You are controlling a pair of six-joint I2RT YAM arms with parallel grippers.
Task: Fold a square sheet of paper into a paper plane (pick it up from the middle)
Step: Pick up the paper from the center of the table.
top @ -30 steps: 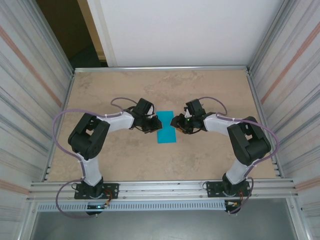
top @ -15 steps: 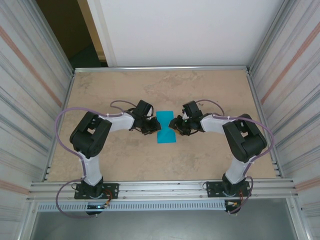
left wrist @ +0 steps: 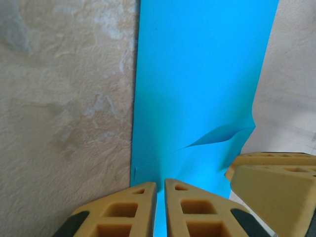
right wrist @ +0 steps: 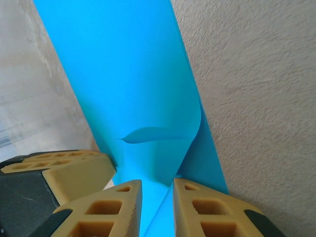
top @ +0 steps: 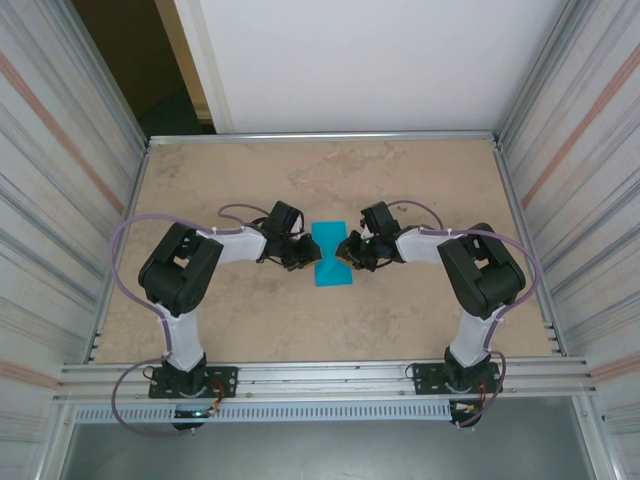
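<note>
My left claw (left wrist: 160, 185) grips the left edge of the sheet of paper (left wrist: 197, 74), its 2 fingers pressed almost together with a sliver of teal in the slit between them. The paper puckers into a small ridge just beyond the tips.

The sheet lies on the table (top: 420, 180) between my 2 claws. From above it is a tall, narrow teal rectangle, flat at its far end and disturbed in the middle on both sides.

At the sheet's right edge, my right claw (right wrist: 158, 183) straddles a flap that curls up off a lower layer. Its 2 fingers stand a little apart with the flap in the gap, and I cannot tell that they bite it.

The sheet is a plain rectangle, so I judge the folding to be at an early stage, with the pick-up from the middle in hand. To do it well, I think the right claw should come together on the flap at the same depth as the left. It should take both layers rather than 1, so the sheet does not peel open. Then both claws would need to rise level and together, with their spacing across the sheet fixed. Drifting apart could tear it; drifting inward could buckle the ridge into a stray crease.
</note>
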